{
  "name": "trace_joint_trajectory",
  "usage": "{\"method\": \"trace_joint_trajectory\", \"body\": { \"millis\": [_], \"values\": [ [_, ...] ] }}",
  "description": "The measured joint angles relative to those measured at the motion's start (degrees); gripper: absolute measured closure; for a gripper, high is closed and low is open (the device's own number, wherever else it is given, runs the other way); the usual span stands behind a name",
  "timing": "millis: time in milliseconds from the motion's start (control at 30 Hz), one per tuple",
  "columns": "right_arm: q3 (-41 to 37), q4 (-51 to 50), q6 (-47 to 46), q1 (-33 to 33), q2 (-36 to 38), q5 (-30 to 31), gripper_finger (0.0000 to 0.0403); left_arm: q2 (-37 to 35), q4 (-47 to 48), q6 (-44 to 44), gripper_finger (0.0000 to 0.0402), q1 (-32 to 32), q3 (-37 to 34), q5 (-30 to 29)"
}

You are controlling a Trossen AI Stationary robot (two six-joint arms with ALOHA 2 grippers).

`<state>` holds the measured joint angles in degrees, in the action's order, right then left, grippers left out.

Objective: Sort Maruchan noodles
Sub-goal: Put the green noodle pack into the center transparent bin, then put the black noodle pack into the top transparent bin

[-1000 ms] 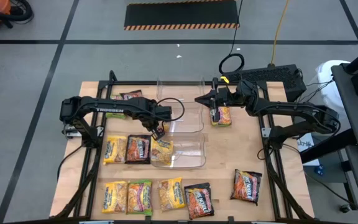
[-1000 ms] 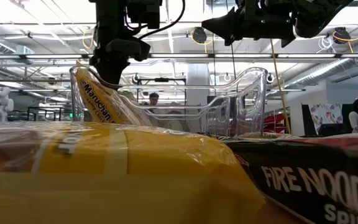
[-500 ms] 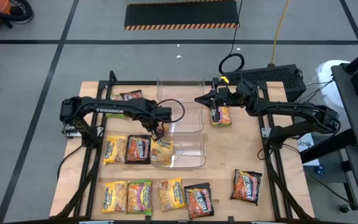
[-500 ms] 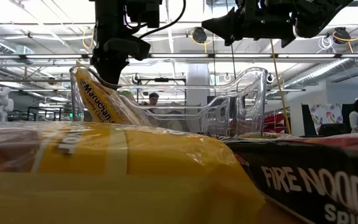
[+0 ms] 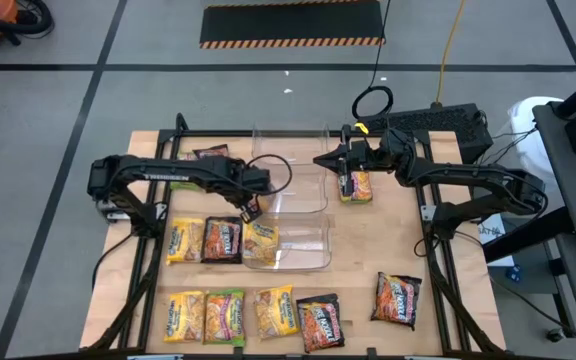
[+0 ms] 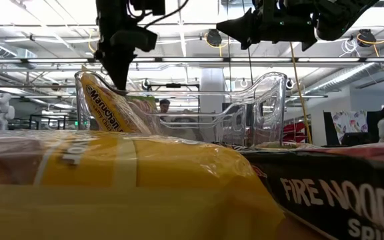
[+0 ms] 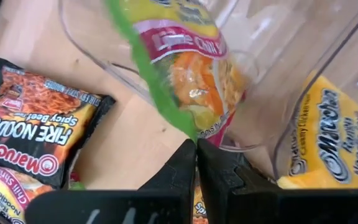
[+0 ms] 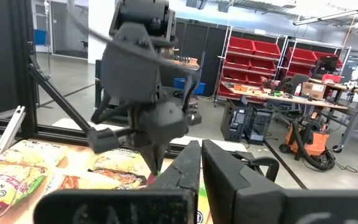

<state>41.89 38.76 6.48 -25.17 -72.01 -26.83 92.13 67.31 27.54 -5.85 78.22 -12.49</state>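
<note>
Step in hand: dropping a green-and-yellow noodle packet (image 7: 188, 74) into the middle clear bin, as I judge it.
Left pincer (image 7: 196, 148): pinched on the lower edge of that packet. It hovers at the bin's left end, just above the rim.
Packet held: tilted, with most of it over the bin's wall and only one edge caught in the pinch.
Already in the near bin: a yellow packet (image 7: 328, 143) leaning up against its left end.
Right pincer (image 8: 201, 149): fingers nearly together with nothing seen between them. It waits high above the surface, over a green-and-yellow packet beside the middle bin.
Left to sort: a dark packet (image 7: 36, 124) and its neighbours just outside the bin, and a row of packets along the surface's (image 5: 368, 250) front edge.
How to do it well: carry the packet fully past the rim before letting go, so it cannot slide back onto the surface.
Release: lower it toward the bin's floor, then open cleanly; glossy film may cling to a finger.
Risk: the held packet hangs over this end, so a drop nearer the bin's middle looks safer.
Kind check: green and yellow may be separate kinds; which bin takes which cannot be told from here.
</note>
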Motion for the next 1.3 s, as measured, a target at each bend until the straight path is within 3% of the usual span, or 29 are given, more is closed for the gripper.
{"method": "trace_joint_trajectory", "body": {
  "millis": [700, 833, 1300],
  "values": [
    [0.0, -0.74, -0.68, -0.04, 2.72, -0.01, 0.039, -3.76, -2.09, 3.2, 0.038, 0.35, -0.02, 0.35],
    [0.0, -5.31, -1.18, -0.66, 7.0, -0.05, 0.039, -7.21, -5.27, 2.84, 0.038, 1.0, -0.04, 0.09],
    [0.02, -31.08, 2.72, -2.54, 25.82, 0.98, 0.039, -22.3, -7.39, 1.37, 0.038, 5.9, 0.0, -11.13]
  ]
}}
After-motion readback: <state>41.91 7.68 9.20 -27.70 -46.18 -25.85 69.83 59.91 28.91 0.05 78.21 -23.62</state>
